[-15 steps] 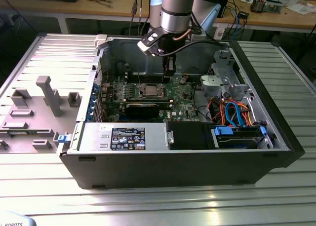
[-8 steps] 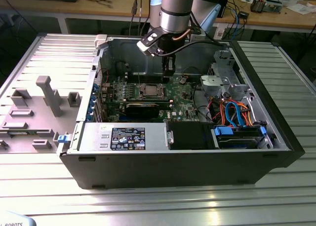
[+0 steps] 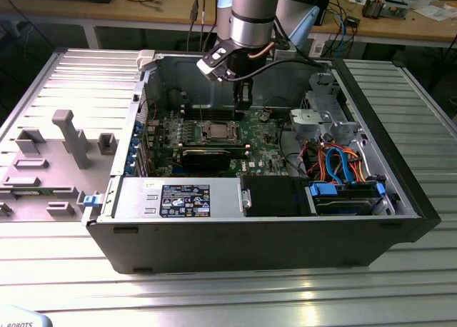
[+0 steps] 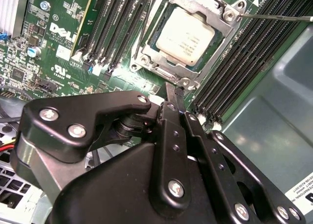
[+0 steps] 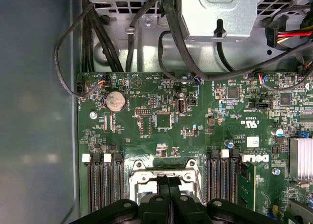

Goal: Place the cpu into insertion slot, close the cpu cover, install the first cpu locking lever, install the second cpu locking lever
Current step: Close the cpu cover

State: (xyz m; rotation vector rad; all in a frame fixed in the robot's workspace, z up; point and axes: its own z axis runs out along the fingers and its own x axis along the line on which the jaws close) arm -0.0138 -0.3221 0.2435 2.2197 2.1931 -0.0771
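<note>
As seen in the second wrist view, find gripper [image 4: 177, 102] with fingers [image 4: 171, 136] pressed flat together, jaws narrow, nothing visible between them, tips just beside the shiny rim of the insertion slot [image 4: 142, 57]. Find cpu [image 4: 186, 37] lying flat in that slot, pale top showing through the window of the cpu cover [image 4: 220, 44], seemingly folded down around it. Note one thin locking lever [image 4: 279, 17] jutting out over the memory slots [image 4: 234, 67], apart from the frame; judge it unlatched. Main hazard, as judged: slipping off so thin a wire and driving the closed tips into the motherboard [image 4: 58, 62] or the memory-slot latches beside the socket. Second: pushing a lever sideways rather than down and under its hook, letting it spring back and leaving the cover loose. Third: bearing on the cover while unclamped, tilting the chip on its contacts and bending them. Fourth: in the exterior view, note the arm [image 3: 253, 13] reaching deep inside the computer case [image 3: 250, 234], near the drive cage [image 3: 321, 120] and its cables [image 3: 343, 163]; expect a snag from any wide sideways sweep.
</note>
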